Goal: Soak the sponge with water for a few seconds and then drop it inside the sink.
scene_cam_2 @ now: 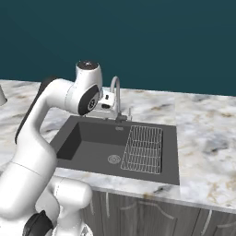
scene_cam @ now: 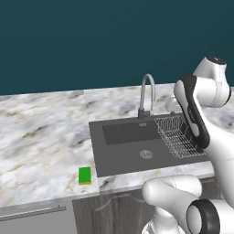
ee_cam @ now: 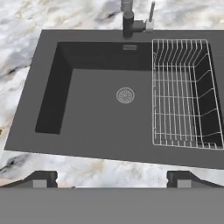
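The sponge, a small green block with an orange edge, lies on the marble counter just left of the sink's front left corner. The sink is a dark grey basin with a round drain. Its curved faucet stands at the back rim, and no water stream shows. My gripper hovers high over the basin's front edge, looking straight down. It is open, with nothing between its widely spread fingertips. It is far from the sponge.
A wire mesh rack fills the right part of the basin. Marble counter spreads wide to the left and on the right. Cabinet fronts run below the counter's front edge.
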Controlling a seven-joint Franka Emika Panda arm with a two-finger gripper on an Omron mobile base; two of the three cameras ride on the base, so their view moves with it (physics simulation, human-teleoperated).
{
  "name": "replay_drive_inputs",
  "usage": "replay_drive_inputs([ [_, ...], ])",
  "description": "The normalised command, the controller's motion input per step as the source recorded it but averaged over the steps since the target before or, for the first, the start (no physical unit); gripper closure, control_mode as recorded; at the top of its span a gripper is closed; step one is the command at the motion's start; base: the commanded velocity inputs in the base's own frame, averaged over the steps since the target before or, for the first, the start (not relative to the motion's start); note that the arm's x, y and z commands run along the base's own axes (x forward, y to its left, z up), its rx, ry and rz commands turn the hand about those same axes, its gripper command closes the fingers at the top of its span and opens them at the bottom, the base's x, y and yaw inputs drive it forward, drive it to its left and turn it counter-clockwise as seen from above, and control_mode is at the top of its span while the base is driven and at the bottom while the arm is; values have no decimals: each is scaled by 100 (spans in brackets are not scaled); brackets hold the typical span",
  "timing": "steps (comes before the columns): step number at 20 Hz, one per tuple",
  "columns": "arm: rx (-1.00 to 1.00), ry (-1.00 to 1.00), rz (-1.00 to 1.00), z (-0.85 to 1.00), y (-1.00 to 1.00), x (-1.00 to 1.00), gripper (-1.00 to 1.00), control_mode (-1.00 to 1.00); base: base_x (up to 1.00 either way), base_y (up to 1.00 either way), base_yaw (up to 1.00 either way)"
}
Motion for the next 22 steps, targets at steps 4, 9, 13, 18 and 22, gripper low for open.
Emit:
replay_drive_inputs([
  [4,0,-11,0,0,-20,-6,-100,-100,0,0,0],
  [9,0,-22,0,0,-27,-14,-100,-100,0,0,0],
  [13,0,-18,0,0,-33,-8,-100,-100,0,0,0],
  [18,0,-15,0,0,-28,-3,-100,-100,0,0,0],
  [22,1,-12,0,0,-19,0,-100,-100,0,0,0],
])
